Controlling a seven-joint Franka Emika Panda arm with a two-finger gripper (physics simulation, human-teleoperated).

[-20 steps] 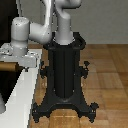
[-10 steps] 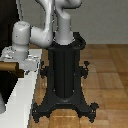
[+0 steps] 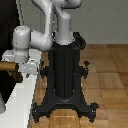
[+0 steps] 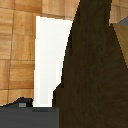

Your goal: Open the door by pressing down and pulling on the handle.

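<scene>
Wrist view, close: dark brown-black door panel [image 4: 95,70] fills about the right half of the frame, white frame [image 4: 50,60] beside it. Exterior view's left: grey claw [image 3: 21,62] at the small tan wooden lever handle [image 3: 7,65]; claw opening can't be told. Handle looks rigid, smooth; best taken along its bar.

The dark door [image 3: 6,30] stands at the exterior view's left, its tan handle [image 3: 7,66] projecting.
</scene>
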